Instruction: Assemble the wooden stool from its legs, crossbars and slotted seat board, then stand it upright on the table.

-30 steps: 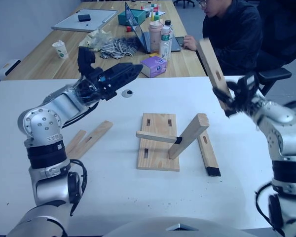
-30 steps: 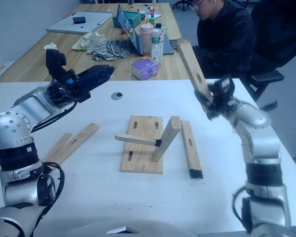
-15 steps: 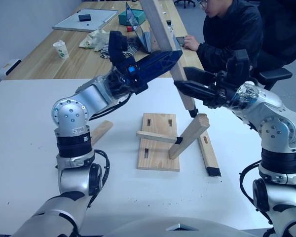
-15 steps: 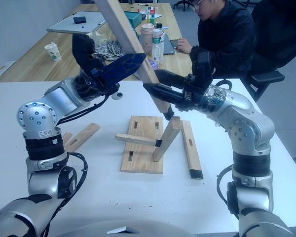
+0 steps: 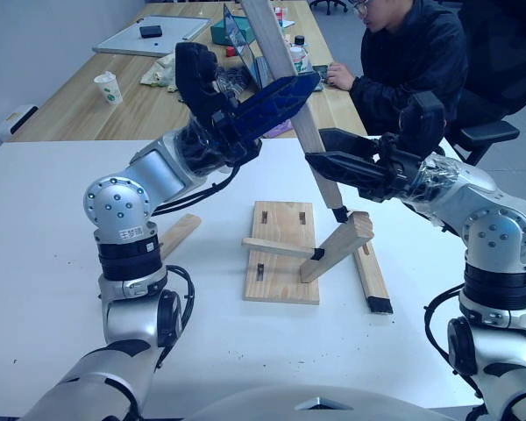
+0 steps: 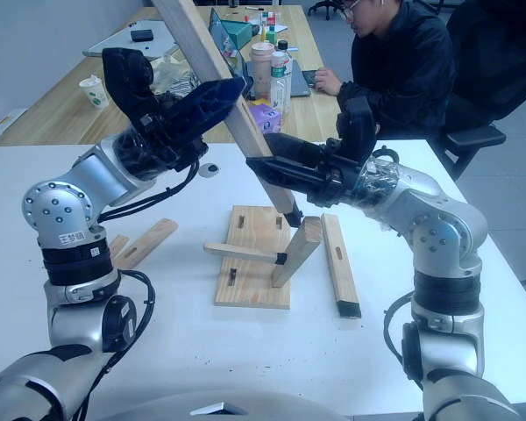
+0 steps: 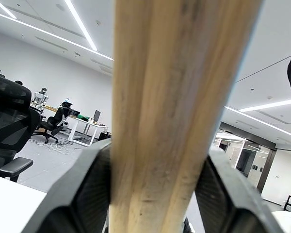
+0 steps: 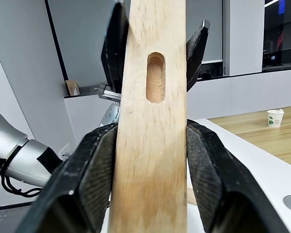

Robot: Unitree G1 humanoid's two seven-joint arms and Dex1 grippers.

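A long wooden leg (image 5: 275, 44) with a slot (image 8: 155, 83) hangs tilted over the white table, its black-capped lower end just above the slotted seat board (image 5: 276, 276). My left gripper (image 5: 291, 90) is shut on its upper part, fingers (image 7: 82, 194) on either side. My right gripper (image 5: 314, 146) is shut on it lower down, pads (image 8: 94, 179) against the wood. On the board a second leg (image 5: 337, 247) leans with a crossbar (image 5: 276, 246) stuck in its side. A third leg (image 5: 370, 274) lies to the right of the board. Two more wooden pieces (image 5: 174, 235) lie on the left.
Behind the white table stands a wooden table (image 5: 66, 110) with a paper cup (image 5: 108, 88), a laptop, bottles and cloth. A person in dark clothes (image 5: 412, 61) sits at its right end. A small dark disc (image 6: 209, 168) lies on the white table behind the board.
One second ago my right gripper alone held the leg far right. It brought it over the board, my left gripper closed on its upper part, and the leg has since shifted slightly.
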